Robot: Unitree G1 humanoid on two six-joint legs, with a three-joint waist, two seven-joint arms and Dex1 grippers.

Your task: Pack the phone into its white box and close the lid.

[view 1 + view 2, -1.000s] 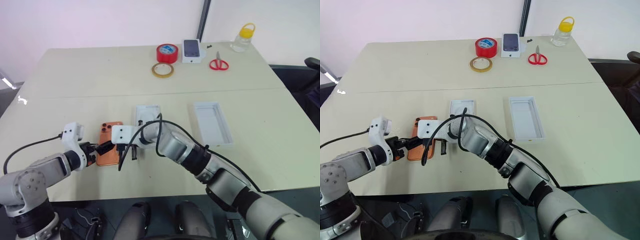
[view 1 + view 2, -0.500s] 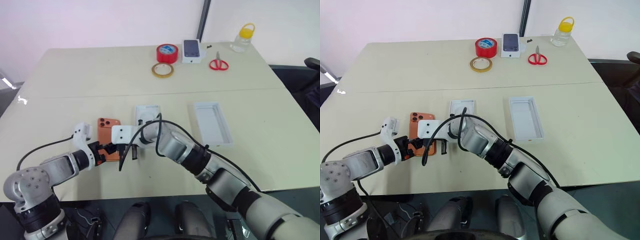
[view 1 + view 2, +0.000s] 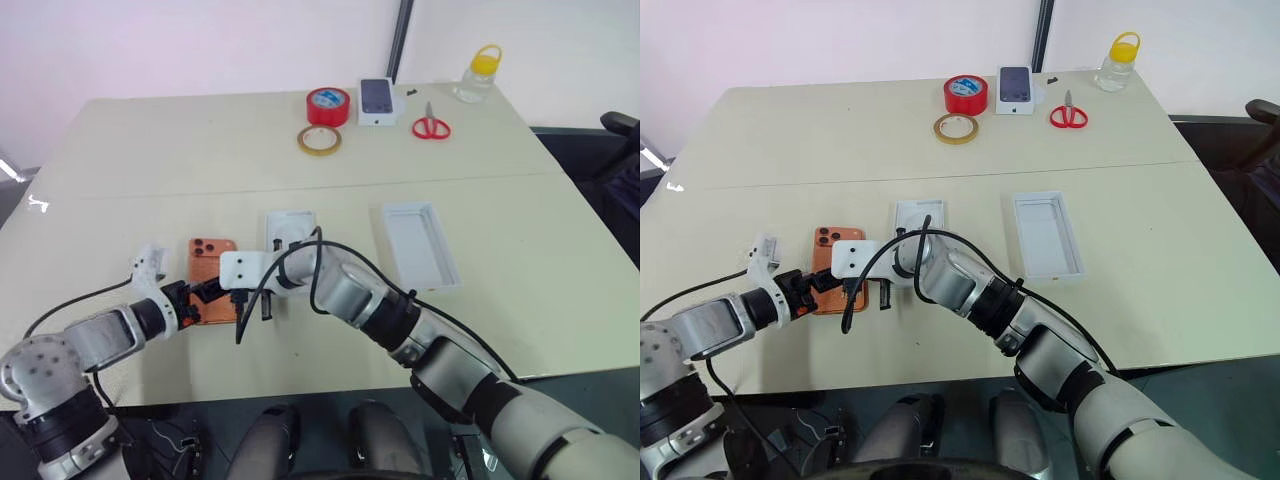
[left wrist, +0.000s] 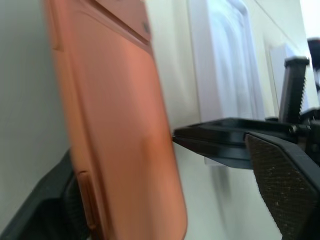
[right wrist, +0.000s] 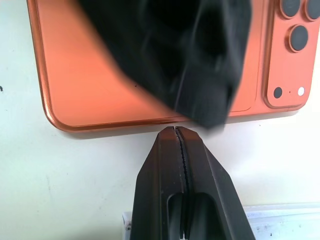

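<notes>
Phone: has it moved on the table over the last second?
Yes. The phone turned slightly, its camera end swinging left, away from the white box.

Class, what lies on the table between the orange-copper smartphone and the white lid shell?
In the left eye view, the shallow white tray lies between the smartphone and the lid.

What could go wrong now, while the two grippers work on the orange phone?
1. The left gripper has its fingers on either side of the phone near one end only, so it might tip or slip when lifted.
2. The right gripper, shut, rests at the phone's long edge; a push could slide it away.
3. The white box lies close beside the phone and may be knocked.
</notes>
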